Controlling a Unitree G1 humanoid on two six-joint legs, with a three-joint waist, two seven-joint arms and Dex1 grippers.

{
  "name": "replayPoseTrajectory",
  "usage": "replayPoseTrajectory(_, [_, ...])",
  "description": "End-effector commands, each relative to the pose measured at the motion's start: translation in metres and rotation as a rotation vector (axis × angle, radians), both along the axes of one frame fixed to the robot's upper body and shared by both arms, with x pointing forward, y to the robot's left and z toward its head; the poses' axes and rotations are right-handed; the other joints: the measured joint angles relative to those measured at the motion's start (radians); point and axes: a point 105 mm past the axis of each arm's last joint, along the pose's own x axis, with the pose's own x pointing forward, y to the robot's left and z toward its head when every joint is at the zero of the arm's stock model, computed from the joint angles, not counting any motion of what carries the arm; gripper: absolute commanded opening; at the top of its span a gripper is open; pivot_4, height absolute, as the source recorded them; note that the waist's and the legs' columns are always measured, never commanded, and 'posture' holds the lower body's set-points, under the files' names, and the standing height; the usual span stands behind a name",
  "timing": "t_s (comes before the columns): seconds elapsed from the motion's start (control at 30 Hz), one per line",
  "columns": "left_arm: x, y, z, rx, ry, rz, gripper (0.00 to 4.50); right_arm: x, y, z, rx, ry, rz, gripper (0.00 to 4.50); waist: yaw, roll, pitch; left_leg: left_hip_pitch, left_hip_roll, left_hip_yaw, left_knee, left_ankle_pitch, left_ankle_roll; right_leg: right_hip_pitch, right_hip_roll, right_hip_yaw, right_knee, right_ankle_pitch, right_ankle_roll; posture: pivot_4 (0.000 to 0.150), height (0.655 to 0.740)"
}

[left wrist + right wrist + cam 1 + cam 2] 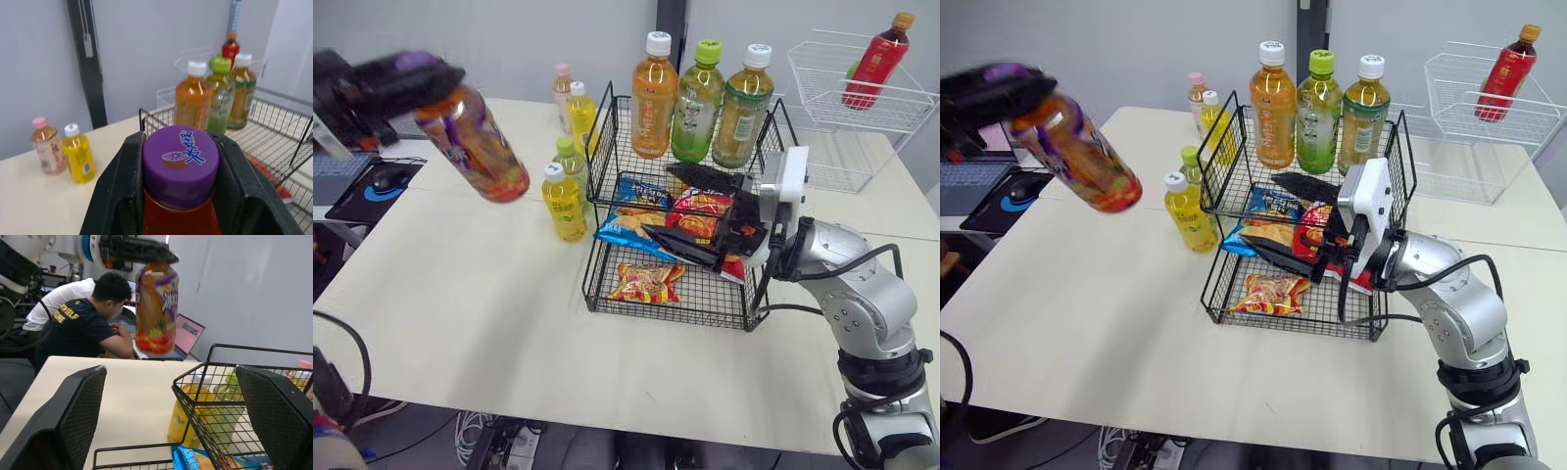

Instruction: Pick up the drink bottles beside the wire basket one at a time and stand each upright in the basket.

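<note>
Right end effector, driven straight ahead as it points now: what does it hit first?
Probably the wire basket: its upper tier's corner sits between the open fingers of the right end effector. A yellow bottle stands behind that mesh.

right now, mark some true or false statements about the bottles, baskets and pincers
1. The left pincer grips a purple-capped orange drink bottle in the air. True.
2. The top tier of the black wire basket holds four bottles. False: three upright bottles stand there.
3. The right pincer is shut on a bottle. False: it is open, holding nothing.
4. Beside the black basket, four small bottles stand on the cream table. True.
5. The red bottle stands upright in the white wire basket. False: it lies tilted.
</note>
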Motion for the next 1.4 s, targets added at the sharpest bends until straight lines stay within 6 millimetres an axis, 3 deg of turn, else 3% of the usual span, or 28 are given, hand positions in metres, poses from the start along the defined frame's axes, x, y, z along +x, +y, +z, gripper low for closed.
replayPoseTrajectory(0.03, [-0.011, -0.017, 0.040, -0.003, -0.114, -0.117, 1.37, -0.003, -0.012, 0.017, 0.052, -0.094, -0.089, 4.50, 0.000, -0.001, 0.001, 0.000, 0.000, 0.000, 0.000, 0.000, 0.000, 0.000, 0.000, 0.000, 0.000, 0.000, 0.000, 0.150, 0.7400])
replayPoseTrajectory(0.13, [-0.006, -0.033, 0.062, -0.013, -0.151, -0.193, 1.37, -0.002, -0.021, 0.020, 0.065, -0.115, -0.162, 4.50, -0.001, -0.002, 0.002, -0.001, -0.001, 0.000, 0.001, 0.000, 0.000, 0.000, 0.000, 0.001, 0.000, 0.000, 0.000, 0.150, 0.7400])
replayPoseTrajectory(0.2, [-0.001, -0.054, 0.071, -0.025, -0.161, -0.291, 1.37, -0.002, -0.029, 0.022, 0.075, -0.124, -0.217, 4.50, -0.003, -0.002, 0.002, -0.001, -0.001, 0.001, 0.001, 0.000, 0.000, -0.001, 0.000, 0.001, 0.000, 0.000, 0.000, 0.150, 0.7400])
replayPoseTrajectory(0.3, [0.008, -0.084, 0.074, 0.008, -0.165, -0.395, 1.37, -0.002, -0.037, 0.023, 0.081, -0.136, -0.286, 4.50, -0.003, -0.002, 0.003, -0.001, -0.001, 0.001, 0.001, 0.000, 0.000, -0.001, 0.000, 0.001, 0.001, 0.000, 0.000, 0.150, 0.7400])
replayPoseTrajectory(0.37, [0.015, -0.097, 0.070, 0.031, -0.160, -0.437, 1.37, -0.003, -0.039, 0.023, 0.087, -0.135, -0.306, 4.50, -0.005, -0.001, 0.003, -0.001, -0.001, 0.001, 0.001, 0.000, 0.000, -0.001, 0.000, 0.001, 0.001, 0.000, 0.000, 0.150, 0.7400])
replayPoseTrajectory(0.5, [0.043, -0.146, 0.043, 0.056, -0.112, -0.550, 1.37, -0.009, -0.050, 0.013, 0.074, -0.136, -0.428, 4.50, -0.005, -0.001, 0.003, -0.001, -0.001, 0.001, 0.001, 0.000, 0.000, -0.002, 0.000, 0.001, 0.002, -0.001, 0.000, 0.150, 0.7400])
replayPoseTrajectory(0.77, [0.082, -0.213, -0.003, 0.157, -0.107, -0.589, 1.37, -0.020, -0.062, 0.007, 0.096, -0.137, -0.567, 4.50, -0.010, 0.000, 0.003, -0.009, -0.001, 0.003, 0.002, 0.001, -0.001, -0.011, 0.000, 0.002, 0.003, 0.000, 0.000, 0.150, 0.7400])
replayPoseTrajectory(0.97, [0.082, -0.246, -0.015, 0.191, -0.120, -0.666, 1.37, -0.025, -0.064, 0.004, 0.104, -0.135, -0.625, 4.50, -0.010, 0.000, 0.003, -0.012, -0.001, 0.004, 0.002, 0.002, -0.002, -0.014, 0.001, 0.002, 0.003, 0.000, 0.000, 0.150, 0.7400])
replayPoseTrajectory(1.2, [0.082, -0.262, -0.018, 0.206, -0.118, -0.683, 1.37, -0.026, -0.064, 0.003, 0.112, -0.135, -0.648, 4.50, -0.011, 0.000, 0.003, -0.011, -0.001, 0.003, 0.002, 0.002, -0.002, -0.014, 0.001, 0.002, 0.004, 0.000, 0.000, 0.150, 0.7400])
replayPoseTrajectory(1.4, [0.079, -0.263, -0.009, 0.167, -0.136, -0.694, 3.23, -0.027, -0.063, 0.003, 0.111, -0.131, -0.642, 4.50, -0.011, 0.000, 0.003, -0.011, -0.001, 0.004, 0.002, 0.002, -0.002, -0.014, 0.001, 0.002, 0.004, 0.000, 0.000, 0.150, 0.7400])
